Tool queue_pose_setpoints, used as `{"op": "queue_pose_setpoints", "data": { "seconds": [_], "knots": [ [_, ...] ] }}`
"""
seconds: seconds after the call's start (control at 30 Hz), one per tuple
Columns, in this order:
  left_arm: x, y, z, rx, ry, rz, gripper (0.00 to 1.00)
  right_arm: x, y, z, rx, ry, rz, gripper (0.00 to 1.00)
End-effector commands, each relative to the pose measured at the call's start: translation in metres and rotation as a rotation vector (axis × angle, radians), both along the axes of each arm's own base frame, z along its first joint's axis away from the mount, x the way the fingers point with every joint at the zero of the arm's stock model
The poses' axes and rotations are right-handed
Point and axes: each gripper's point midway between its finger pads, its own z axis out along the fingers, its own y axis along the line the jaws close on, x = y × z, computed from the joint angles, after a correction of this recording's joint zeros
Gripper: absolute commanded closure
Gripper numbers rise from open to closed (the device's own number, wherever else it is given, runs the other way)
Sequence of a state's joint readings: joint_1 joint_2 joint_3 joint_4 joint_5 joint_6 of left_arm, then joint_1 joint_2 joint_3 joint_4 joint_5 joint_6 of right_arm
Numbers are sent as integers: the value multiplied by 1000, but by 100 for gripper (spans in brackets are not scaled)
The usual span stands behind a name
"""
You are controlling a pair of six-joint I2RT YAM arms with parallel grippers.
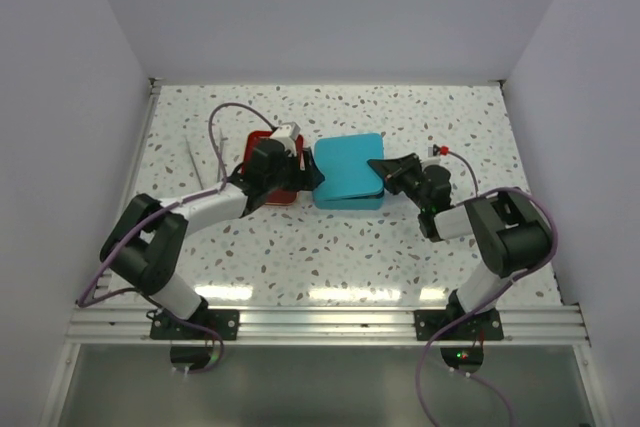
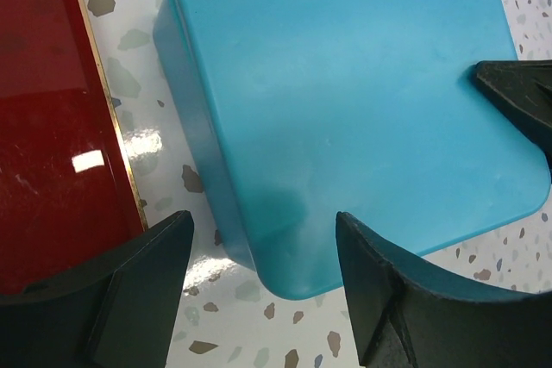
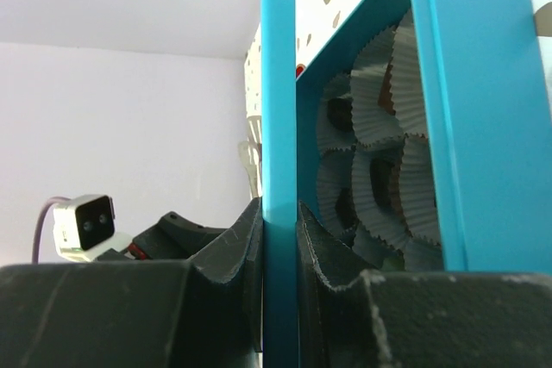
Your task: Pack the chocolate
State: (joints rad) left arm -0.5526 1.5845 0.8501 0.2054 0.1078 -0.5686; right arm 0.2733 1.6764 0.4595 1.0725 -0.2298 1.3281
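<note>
Your right claw (image 3: 279,213) is pinched narrow on the thin rim of the smooth teal lid (image 3: 279,84), tilted up off the square teal tin (image 3: 483,109). Your left claw (image 2: 263,230) stands wide, gripping nothing, at the lid's rounded left corner. The chocolate (image 3: 388,191) sits in pleated white paper cups (image 3: 379,109) inside the tin. You see only brown glimpses of it. The glossy red tray (image 2: 52,127) is cut off on the speckled desk (image 2: 164,152).

Top external: high behind the arm bases at 6 o'clock, facing down toward 12 over the whole surface (image 1: 400,247).
Left wrist: on the left end effector (image 2: 263,234), close above the teal lid (image 2: 345,101), looking down.
Right wrist: on the right end effector (image 3: 278,221), very close, edge-on along that lid.
Shared: the lid, in all three views.
</note>
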Motion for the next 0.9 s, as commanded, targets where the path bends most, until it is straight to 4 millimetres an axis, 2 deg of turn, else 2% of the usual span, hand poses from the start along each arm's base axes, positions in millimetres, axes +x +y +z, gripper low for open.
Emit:
{"op": "queue_pose_setpoints", "data": {
  "seconds": [0.0,0.2,0.53,0.63,0.87],
  "knots": [
    [7,-15,18,-59,-45,-17,28,6,-10,-4,1,-11,-43,100],
    [11,-23,21,-50,-56,-32,28,8,-16,-9,12,0,-51,100],
    [19,-26,4,-1,-35,-26,28,7,-14,-18,17,18,-23,100],
    [21,-28,6,2,-43,-27,28,5,-14,-22,25,25,-22,100],
    [22,-34,9,-1,-51,-39,28,9,-15,-7,143,-27,-43,100]
  ]
}}
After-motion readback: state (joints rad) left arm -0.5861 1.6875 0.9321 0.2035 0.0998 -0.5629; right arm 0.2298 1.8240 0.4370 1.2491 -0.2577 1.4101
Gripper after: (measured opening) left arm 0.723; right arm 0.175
